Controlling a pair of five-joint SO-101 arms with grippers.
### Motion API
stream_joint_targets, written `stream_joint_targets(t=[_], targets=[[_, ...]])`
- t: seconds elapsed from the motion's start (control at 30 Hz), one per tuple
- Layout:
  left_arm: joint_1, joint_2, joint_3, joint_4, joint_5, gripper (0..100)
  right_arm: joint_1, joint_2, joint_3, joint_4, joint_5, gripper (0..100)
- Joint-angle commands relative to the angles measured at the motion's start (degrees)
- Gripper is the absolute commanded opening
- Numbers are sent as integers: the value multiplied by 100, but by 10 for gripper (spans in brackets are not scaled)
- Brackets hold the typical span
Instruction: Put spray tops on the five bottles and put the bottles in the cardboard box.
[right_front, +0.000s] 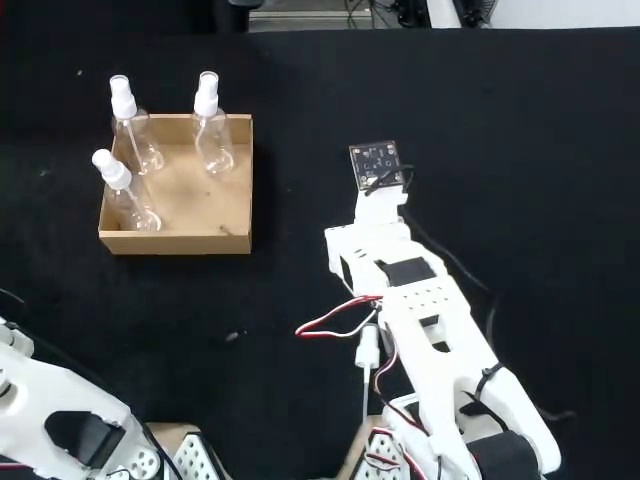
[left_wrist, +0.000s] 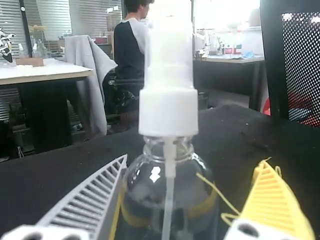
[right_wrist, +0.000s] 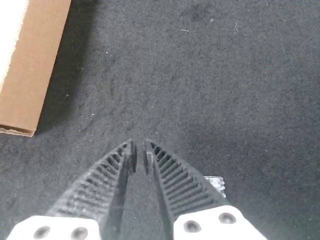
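left gripper (left_wrist: 194, 161): pinching the bottle (left_wrist: 150, 200) upright, spray top (left_wrist: 168, 100) rising above its fingertips | right gripper (right_wrist: 139, 150): pressed nearly together, empty; cardboard box (right_wrist: 22, 70) off to its left

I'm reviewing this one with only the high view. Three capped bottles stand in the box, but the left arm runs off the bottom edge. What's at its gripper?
Observer: A clear bottle stands upright right at the left gripper, with a white spray top on its neck.
Operator: And the right gripper? The arm's wrist covers it from above.
Observer: The right gripper is shut with nothing in it, pointing down at the black table.
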Motion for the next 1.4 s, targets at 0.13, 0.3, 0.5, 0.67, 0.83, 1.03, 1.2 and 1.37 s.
stream_joint_targets(t=[0.13,0.3,0.5,0.67,0.83,1.03,1.2,1.37], targets=[[4,-352,-330,-35,26,360,-53,-180,-48,-123,53,11],[-110,-352,-532,-18,26,360,-53,-189,-48,-132,53,11],[-84,-308,-470,-18,26,360,-53,-189,-48,-141,53,11],[-66,-299,-470,-9,26,360,-53,-189,-48,-132,53,11],[-66,-290,-409,0,26,234,-53,-189,-48,-132,53,11],[66,-325,92,-35,26,89,-53,-189,-48,-132,53,11],[127,-299,224,-35,26,51,-44,-198,-48,-132,53,11],[110,-343,198,-35,26,107,-44,-198,-48,-132,53,11]])
